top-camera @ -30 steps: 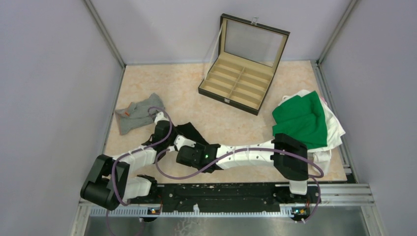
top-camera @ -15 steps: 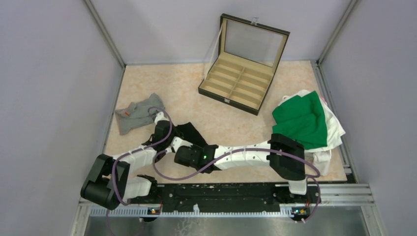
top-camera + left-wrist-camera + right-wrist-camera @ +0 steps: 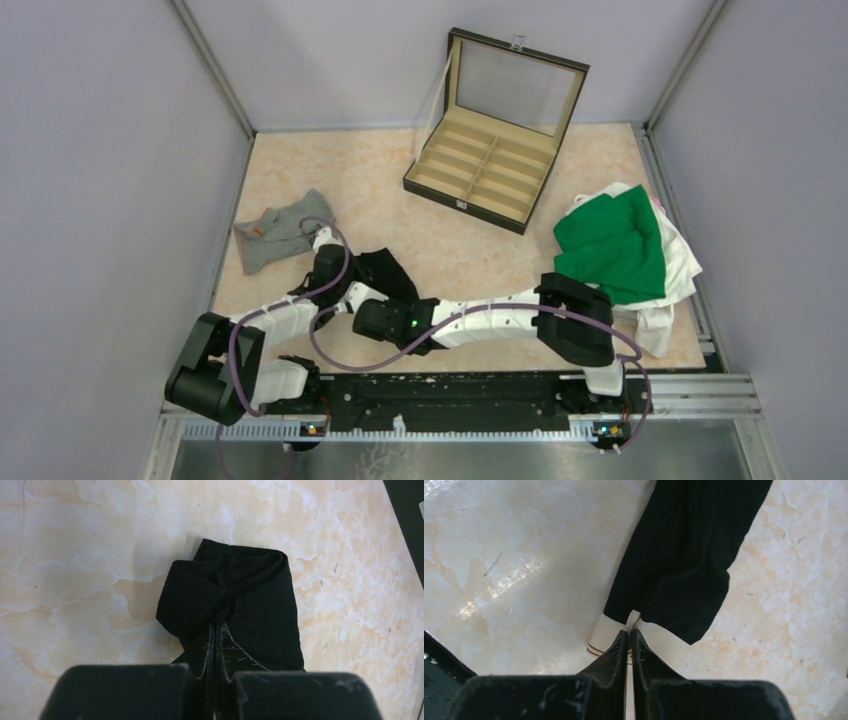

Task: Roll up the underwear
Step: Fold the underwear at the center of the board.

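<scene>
- An open compartmented case (image 3: 478,170) stands at the far side of the marbled surface (image 3: 330,170), with its lid raised. A small plate (image 3: 462,205) is set in the front wall, but nothing on it can be read.
- The black underwear (image 3: 385,270) lies on the surface, left of the case and well nearer the arm bases. In the left wrist view (image 3: 250,605) it is seen partly folded over itself.
- The left fingers (image 3: 202,652) are clenched on a puckered fold of the black fabric.
- The right fingers (image 3: 611,657) are pressed tight together on the white band (image 3: 601,632) at the other end of the same garment (image 3: 689,555). Thin dark stripes run along the band's edge, and no lettering can be made out on it.
- The grey underwear (image 3: 280,232) lies crumpled, well to the left of the case and apart from the black piece.
- A small orange label (image 3: 262,229) is seen on the grey fabric, its print too small to be read.
- A heap of green and white clothes (image 3: 615,250) is piled to the right of the case, a little nearer the bases.
</scene>
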{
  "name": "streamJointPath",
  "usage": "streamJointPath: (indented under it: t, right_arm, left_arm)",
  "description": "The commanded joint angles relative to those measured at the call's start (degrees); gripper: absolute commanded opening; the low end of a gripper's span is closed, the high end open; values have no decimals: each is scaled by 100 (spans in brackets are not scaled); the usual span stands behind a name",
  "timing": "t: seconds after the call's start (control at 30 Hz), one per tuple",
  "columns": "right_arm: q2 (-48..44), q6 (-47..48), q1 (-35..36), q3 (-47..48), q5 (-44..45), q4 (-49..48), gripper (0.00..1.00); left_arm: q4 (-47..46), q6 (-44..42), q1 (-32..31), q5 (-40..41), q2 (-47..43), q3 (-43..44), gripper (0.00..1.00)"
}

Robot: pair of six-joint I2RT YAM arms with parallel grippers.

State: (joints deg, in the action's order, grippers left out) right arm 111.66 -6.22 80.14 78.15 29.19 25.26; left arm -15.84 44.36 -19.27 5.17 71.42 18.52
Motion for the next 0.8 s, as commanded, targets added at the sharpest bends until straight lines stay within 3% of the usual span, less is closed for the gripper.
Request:
streamJointPath:
  t: [0.0,0.77]
  right_arm:
    - [179,-172,90,-234,-234,-458,0]
    - [177,-792,-25,-1434,-458,-1033,0]
  left_arm:
    - [83,-117,11,133,52,-12,0]
    - [362,-315,725,-219,-524,543,0]
